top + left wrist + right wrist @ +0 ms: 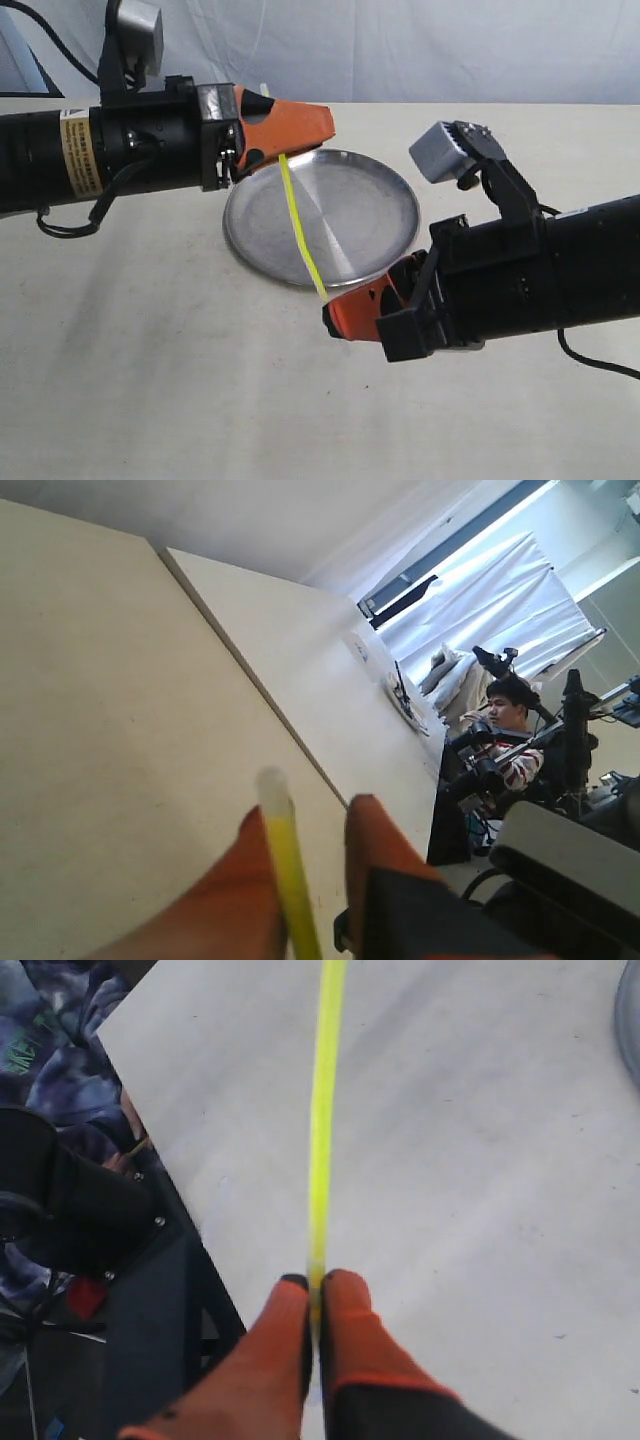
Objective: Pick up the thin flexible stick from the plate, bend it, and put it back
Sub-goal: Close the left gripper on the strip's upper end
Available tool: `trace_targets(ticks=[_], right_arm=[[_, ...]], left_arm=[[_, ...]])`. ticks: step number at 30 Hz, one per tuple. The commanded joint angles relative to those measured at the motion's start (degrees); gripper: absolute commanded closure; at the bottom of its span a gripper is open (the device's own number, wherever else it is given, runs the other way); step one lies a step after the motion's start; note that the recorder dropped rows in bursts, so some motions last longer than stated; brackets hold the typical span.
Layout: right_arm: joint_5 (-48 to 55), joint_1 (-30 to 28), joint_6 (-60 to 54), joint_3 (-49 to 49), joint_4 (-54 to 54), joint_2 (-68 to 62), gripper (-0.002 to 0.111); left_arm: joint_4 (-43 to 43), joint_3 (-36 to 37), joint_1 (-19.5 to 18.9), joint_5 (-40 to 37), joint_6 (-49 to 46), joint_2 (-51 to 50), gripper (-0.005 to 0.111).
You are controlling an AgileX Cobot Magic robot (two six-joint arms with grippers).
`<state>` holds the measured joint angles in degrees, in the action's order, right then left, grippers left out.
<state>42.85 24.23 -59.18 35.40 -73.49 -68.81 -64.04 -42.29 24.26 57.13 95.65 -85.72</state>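
The thin flexible stick [300,225] has been lifted clear of the plate [385,195] and is strung in the air above its near-left part, between the two grippers, so the bending step is judged to be in hand, with the return to the plate not yet begun. Its lower end is pinched tightly by the right gripper [345,312], whose orange fingers [350,1330] are seen in the right wrist view pressed together on the strip [322,1130]. Its upper end is passed through the left gripper [300,130]. In the left wrist view the stick [290,880] is laid against one finger while a gap is left beside the other, so it cannot be told whether that gripper [308,815] is clamped on it or merely cradling it. Only a slight bow is shown in the stick (a very thin, glossy yellow-green plastic strip with a paler, whitish tip poking past the left fingers). For a true bend, a firm hold at both ends would be needed first, and then the grippers would have to be brought towards each other so that the strip arcs rather than slips. The plate is round, shallow, brushed silver metal with a low raised rim, set on a matte, pale tabletop [150,380].
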Motion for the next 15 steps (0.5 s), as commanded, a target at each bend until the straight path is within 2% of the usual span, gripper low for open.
trace_targets(ticks=[1,10,13,15], right_arm=[[0.3,-0.1,-0.6,-0.2,-0.2,0.0,0.109],[-3.6,-0.1,-0.8,-0.2,-0.3,0.0,0.106],[-3.8,-0.1,-0.7,-0.2,-0.5,0.0,0.092],[-3.9,-0.1,-0.7,-0.2,-1.1,0.0,0.076]], left_arm=[[-2.1,-1.1,0.4,-0.3,-1.9,0.0,0.107],[-4.0,-1.1,0.4,-0.2,-1.9,0.0,0.107],[-4.0,-1.1,0.4,-0.2,-1.9,0.0,0.107],[-3.7,-1.1,0.4,-0.2,-1.9,0.0,0.107]])
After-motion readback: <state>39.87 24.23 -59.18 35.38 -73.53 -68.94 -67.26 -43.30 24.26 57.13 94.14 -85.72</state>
